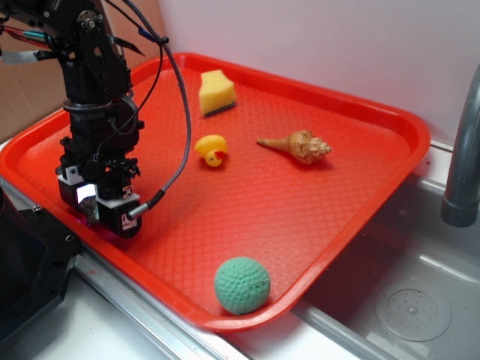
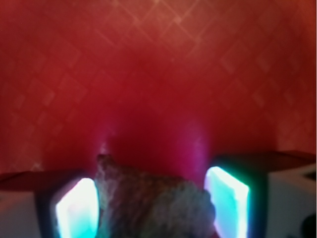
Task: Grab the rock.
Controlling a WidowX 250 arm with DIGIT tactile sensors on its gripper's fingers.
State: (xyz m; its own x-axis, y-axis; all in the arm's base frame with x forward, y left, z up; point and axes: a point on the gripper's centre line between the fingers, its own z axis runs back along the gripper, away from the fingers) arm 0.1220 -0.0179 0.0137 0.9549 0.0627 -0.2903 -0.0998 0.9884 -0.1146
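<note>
From the exterior view, the black arm reaches straight down at the left side of the red tray (image 1: 360, 180), with the gripper (image 1: 101, 214) low over the tray's left edge region, its tip down at the textured floor. A glow shows at the fingers, but from here the rock is mostly hidden behind the gripper body and I can see only a bit of it between them. Elsewhere on the tray: a yellow sponge (image 1: 217, 92) near the far rim, a yellow duck (image 1: 212, 150) just in front of it, a tan spiral seashell (image 1: 298, 145) to the duck's right, and a green ball (image 1: 241, 286) against the near rim — all well apart from the gripper. The tray sits over a metal sink (image 1: 412, 300) set in the worktop, with a grey faucet (image 1: 461, 165) at the right edge.

The wrist view looks down between the two lit pads (image 2: 77, 208) — glowing white and teal — with blurred red tray behind. The rock (image 2: 153, 203), a rough brown-grey lump, sits between them at the bottom of the frame. It lies against the left pad; a slim gap remains by the right one. The jaws stand wide open around it, not yet clamped on both sides.
</note>
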